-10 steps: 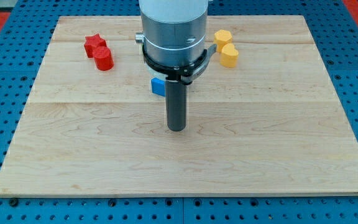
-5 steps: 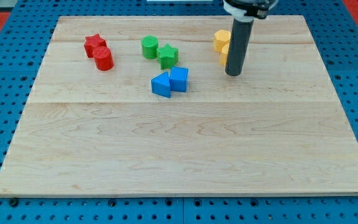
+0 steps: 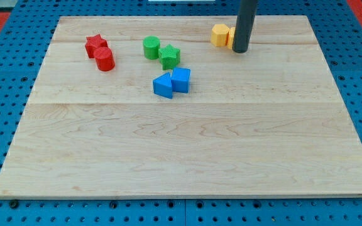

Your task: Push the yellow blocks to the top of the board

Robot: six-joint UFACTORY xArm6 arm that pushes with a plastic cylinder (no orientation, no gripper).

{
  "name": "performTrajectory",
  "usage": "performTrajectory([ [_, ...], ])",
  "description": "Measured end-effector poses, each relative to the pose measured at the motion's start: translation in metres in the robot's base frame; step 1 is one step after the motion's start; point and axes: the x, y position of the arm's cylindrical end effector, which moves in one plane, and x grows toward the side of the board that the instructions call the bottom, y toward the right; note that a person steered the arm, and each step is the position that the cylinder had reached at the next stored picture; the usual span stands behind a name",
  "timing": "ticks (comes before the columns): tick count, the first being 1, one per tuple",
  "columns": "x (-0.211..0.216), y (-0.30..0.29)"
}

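My tip [image 3: 241, 50] stands near the view's top right of the wooden board [image 3: 187, 150]. A yellow block [image 3: 219, 35] sits just left of the rod. A second yellow block [image 3: 230, 37] shows only as a sliver between that block and the rod, mostly hidden behind it. Both yellow blocks lie close to the board's top edge.
A red star [image 3: 95, 43] and a red cylinder [image 3: 105, 59] sit at the upper left. A green cylinder [image 3: 151, 48] and a green star [image 3: 170, 56] sit at the upper middle. Two blue blocks [image 3: 172, 82] lie touching below them.
The rod moved from the board's middle up and right to the yellow blocks. The lower yellow block has been pushed toward the view's top, beside the other one.
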Motion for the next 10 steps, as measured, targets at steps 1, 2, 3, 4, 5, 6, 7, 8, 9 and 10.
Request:
performTrajectory([
  [1,0.014,-0.025],
  [2,-0.010,-0.024],
  [3,-0.024,-0.003],
  [4,-0.029,0.027],
  [5,0.000,0.031],
  [6,0.022,0.009],
  [7,0.006,-0.055],
  [8,-0.015,-0.062],
  [9,-0.039,-0.047],
  [10,-0.039,0.004],
])
